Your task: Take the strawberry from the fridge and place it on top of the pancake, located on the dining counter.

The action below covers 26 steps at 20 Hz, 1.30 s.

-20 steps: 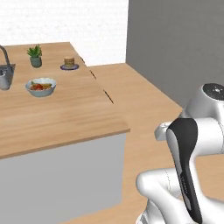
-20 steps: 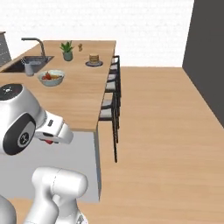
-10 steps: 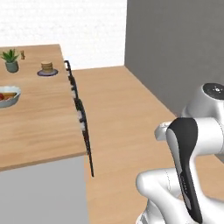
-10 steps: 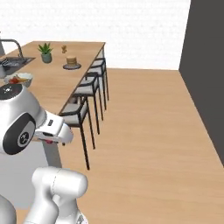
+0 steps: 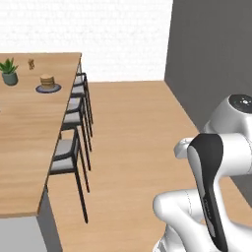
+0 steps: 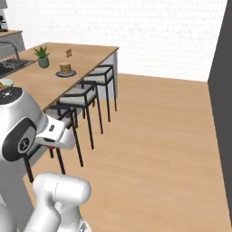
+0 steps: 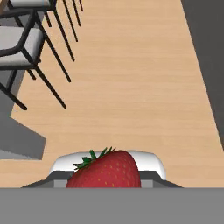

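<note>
Along the left side of both base views runs the long dining counter with a light wooden top (image 5: 29,133), and a row of black-framed stools with grey seats (image 5: 74,118) sits tucked against its edge. Pale wooden floor (image 5: 133,147) spreads out to the right, with a white brick wall (image 6: 149,31) at the far end and a dark grey wall (image 5: 211,54) on the right.

The white arm with dark joints (image 5: 211,177) is folded up close to the base, elbow high, nowhere near the counter surface. In the hand view it looks down at the floor beside the stools.

In the gripper (image 7: 105,177) sits the red strawberry with a green leafy cap (image 7: 107,169), right at the bottom of the hand view. The fingertips themselves are hidden, but the berry sits where they close, so it looks clamped on the fruit.

Far down the counter is the small stack of round tan pancakes (image 5: 47,81) on a dark blue-grey round plate (image 5: 48,88). Near it stands a small green plant in a grey-green pot (image 5: 9,73), and beyond them a tiny tan object (image 5: 31,63) I can't make out. The right base view also catches the dark built-in sink (image 6: 9,68) with its curved tap.
</note>
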Tool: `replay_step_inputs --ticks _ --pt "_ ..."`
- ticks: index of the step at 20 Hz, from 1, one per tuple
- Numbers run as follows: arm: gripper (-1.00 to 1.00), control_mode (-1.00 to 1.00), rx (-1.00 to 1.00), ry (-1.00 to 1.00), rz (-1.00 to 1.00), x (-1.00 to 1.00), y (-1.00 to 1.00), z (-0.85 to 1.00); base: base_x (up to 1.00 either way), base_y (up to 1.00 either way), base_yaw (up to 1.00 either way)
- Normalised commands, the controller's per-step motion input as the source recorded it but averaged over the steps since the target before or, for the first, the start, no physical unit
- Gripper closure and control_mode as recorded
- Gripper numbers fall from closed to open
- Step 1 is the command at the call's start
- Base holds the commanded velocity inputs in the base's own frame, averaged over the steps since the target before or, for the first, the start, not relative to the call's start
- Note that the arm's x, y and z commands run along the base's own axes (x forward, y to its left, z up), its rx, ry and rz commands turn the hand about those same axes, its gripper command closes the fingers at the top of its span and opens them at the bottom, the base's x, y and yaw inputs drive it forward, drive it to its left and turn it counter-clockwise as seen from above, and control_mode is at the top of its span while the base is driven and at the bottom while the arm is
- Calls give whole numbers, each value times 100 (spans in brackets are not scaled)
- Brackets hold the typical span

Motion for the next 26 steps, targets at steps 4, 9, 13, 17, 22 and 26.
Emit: replay_step_inputs --ticks 4,9,13,17,22,26 --pt "100 100 0 0 0 0 0 0 100 -99 37" --pt "100 100 0 0 0 0 0 0 100 -83 34" --pt "100 100 0 0 0 0 0 0 100 -86 41" --pt "100 100 0 0 0 0 0 0 100 -83 52" --pt "100 100 0 0 0 0 0 0 78 -60 71" --pt "100 100 0 0 0 0 0 0 73 -58 76"
